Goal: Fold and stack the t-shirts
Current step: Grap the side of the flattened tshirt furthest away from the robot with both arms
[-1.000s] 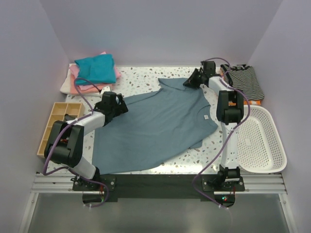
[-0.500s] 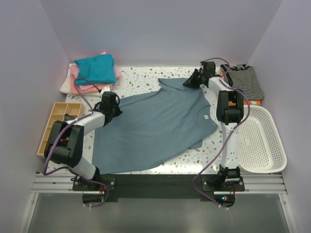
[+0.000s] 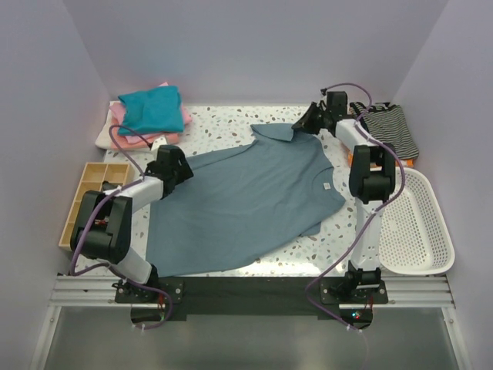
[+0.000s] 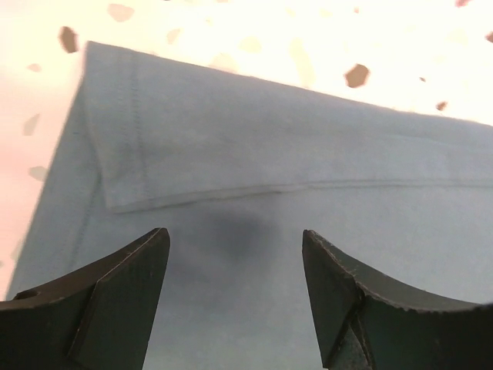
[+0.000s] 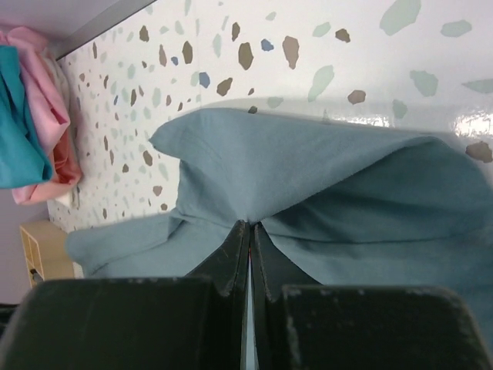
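Pinching hand: my right hand has its fingers pressed together on a raised ridge of the slate-blue t-shirt, and the cloth peaks right at the fingertips.
Left hand: my left hand is spread wide over the shirt's bottom corner. I cannot tell whether it touches the cloth.
Bottom corner: it lies just ahead of the left hand, with its stitched hem doubled back on itself.
Shirt body: it lies mostly flat on the worktop between my two hands, with the white neck label nearer the right one.
Stack: the teal t-shirt sits on the pink t-shirt and the white t-shirt, beyond the left hand and well apart from the right.
Right hand's outer side: a striped garment lies near it, with a white basket further back towards the base.
Left hand's outer side: a wooden tray sits beside my left arm.
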### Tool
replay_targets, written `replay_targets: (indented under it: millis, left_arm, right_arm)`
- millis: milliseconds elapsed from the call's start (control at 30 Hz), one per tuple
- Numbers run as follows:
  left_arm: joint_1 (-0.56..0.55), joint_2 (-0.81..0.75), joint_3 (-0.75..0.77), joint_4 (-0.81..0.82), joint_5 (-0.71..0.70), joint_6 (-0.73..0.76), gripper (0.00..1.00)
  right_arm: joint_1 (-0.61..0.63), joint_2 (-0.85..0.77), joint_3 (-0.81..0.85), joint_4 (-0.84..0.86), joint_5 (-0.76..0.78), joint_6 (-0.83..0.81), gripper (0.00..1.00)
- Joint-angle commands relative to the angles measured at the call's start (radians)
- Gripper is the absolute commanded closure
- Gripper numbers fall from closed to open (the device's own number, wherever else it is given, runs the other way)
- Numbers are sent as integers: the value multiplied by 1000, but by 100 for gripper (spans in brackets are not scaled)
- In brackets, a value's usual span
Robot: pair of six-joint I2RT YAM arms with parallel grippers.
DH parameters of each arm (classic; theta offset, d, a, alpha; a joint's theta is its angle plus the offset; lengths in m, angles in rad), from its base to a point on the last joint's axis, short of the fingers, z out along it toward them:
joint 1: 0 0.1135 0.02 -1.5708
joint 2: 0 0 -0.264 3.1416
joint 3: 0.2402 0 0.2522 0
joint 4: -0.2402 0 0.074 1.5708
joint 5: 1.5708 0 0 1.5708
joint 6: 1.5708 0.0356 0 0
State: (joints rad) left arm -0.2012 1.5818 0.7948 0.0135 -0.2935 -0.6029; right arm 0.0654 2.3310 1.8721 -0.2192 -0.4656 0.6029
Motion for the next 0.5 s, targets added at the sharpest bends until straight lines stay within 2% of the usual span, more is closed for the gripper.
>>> replay_targets:
  millis: [0, 233, 467]
  left_arm:
    - [48, 35, 27, 51, -65, -29, 25]
    - [146, 70, 23, 78, -47, -35, 25]
    - [178, 109, 46, 106, -10, -38, 27]
  right_arm:
    - [5, -130, -47, 21, -31, -32, 100]
    - [7, -202, -126, 34, -39, -46, 100]
    - [5, -206, -156, 37, -44, -51, 100]
